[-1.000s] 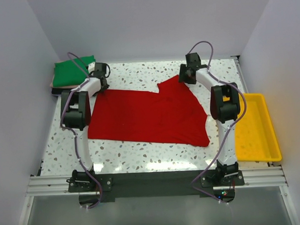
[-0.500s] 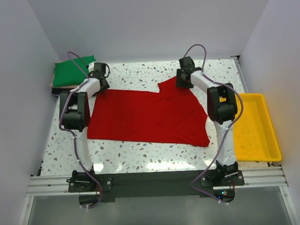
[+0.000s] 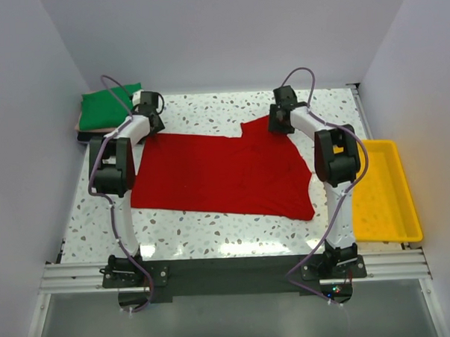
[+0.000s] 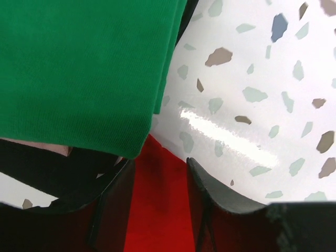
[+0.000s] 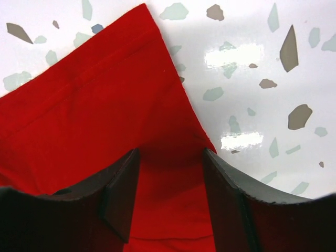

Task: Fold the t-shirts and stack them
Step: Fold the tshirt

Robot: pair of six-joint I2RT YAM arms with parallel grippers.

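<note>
Bright red short-sleeved cloth t-shirt (image 3: 218, 172) lies spread flat across mid of the speckled terrazzo table (image 3: 207, 109), w/ one sleeve corner poking toward far right. L gripper (image 4: 157, 163) sits low at shirt's far-left corner. Its jaws are apart, w/ red cloth showing in the gap, not pinched. R gripper (image 5: 171, 152) is low over the far-right sleeve, jaws apart too, red fabric lying btw the fingers and no clamp seen. Folded green cloth tee (image 3: 110, 108) sits at table's far-left corner, just beside L gripper. A pale pink cloth edge (image 4: 47, 147) peeks out from under it. Yellow plastic tray (image 3: 409, 190) sits off table's right side, apart from the shirt.
</note>
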